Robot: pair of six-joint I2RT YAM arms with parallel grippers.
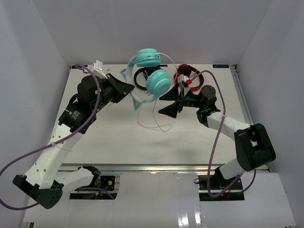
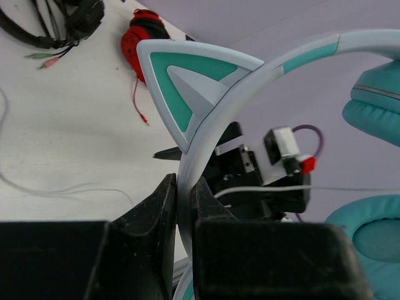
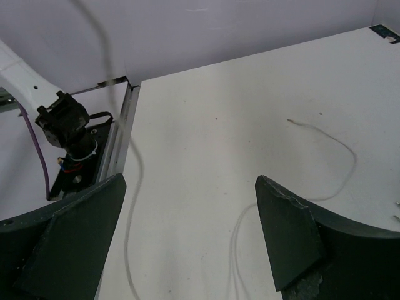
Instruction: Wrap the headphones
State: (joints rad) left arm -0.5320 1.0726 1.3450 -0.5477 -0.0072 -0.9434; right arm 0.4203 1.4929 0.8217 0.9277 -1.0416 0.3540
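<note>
The headphones (image 1: 157,81) hang above the table (image 1: 118,142), their pale headband clamped in the left gripper (image 2: 184,190) just below a cat ear (image 2: 181,81), and the white cable (image 1: 156,124) trails onto the tabletop. The right gripper (image 1: 172,103) stands beside the lower ear cup, spread wide and holding nothing. Behind, black headphones (image 2: 69,22) and red headphones (image 1: 185,73) lie partly hidden, with a gap between them.

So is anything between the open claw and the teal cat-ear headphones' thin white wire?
Nothing visible is. The open right gripper faces the teal cat-ear headphones' thin white cable, which hangs free right in front of it. The small red headphones lie behind the gripper, not between. The left gripper holds the pale headband up.
</note>
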